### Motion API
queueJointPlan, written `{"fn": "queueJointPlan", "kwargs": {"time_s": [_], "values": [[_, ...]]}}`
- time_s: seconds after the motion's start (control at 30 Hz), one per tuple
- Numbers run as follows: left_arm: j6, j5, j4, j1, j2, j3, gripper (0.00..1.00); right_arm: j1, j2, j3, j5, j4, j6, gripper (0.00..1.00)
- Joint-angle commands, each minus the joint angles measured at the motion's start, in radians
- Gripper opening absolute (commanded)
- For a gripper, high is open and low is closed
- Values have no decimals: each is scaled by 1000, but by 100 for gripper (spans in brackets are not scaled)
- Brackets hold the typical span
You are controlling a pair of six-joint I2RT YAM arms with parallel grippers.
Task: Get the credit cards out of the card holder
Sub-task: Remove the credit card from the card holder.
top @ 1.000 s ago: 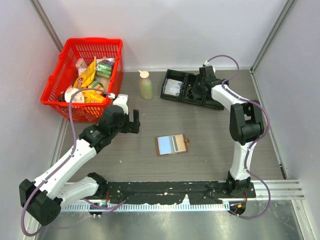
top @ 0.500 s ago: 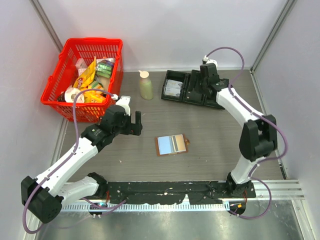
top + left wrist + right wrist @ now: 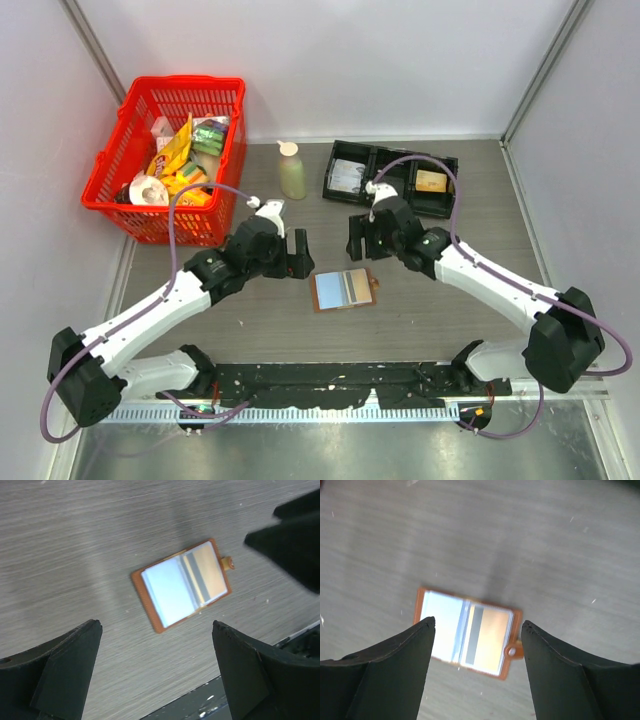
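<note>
Top external view: both hands spread open beside the unfolded card holder [image 3: 344,289].
I see my left hand [image 3: 298,260] and right hand [image 3: 363,248] holding nothing, each just beyond the card holder's far edge. It lies flat mid-counter [image 3: 430,320], long axis running left to right. A tan credit card [image 3: 358,287] sits in its right half, next to the snap tab [image 3: 376,285]. My right hand is nearer that half, and its wrist view frames the card holder between its fingers.
</note>
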State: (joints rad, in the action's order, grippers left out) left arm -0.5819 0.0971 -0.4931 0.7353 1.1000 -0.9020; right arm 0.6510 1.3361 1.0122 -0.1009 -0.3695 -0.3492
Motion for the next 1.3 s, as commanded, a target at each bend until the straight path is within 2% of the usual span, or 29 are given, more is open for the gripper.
{"fn": "queueJointPlan", "kwargs": {"time_s": [0.0,0.17,0.37,0.8,1.1,1.27], "values": [[-154,47,99,52,24,17,97,41,-52,-84,59,63,-73,74],[-242,104,162,118,64,55,98,50,-34,-185,133,147,-140,69],[-300,118,231,145,141,86,98,49,21,-227,104,182,-152,66],[-320,107,287,174,302,75,92,49,123,-270,33,205,-148,56],[-328,98,294,210,350,37,86,49,80,-267,20,176,-155,54],[-328,99,318,226,362,20,78,49,54,-247,-34,127,-148,54]]}}
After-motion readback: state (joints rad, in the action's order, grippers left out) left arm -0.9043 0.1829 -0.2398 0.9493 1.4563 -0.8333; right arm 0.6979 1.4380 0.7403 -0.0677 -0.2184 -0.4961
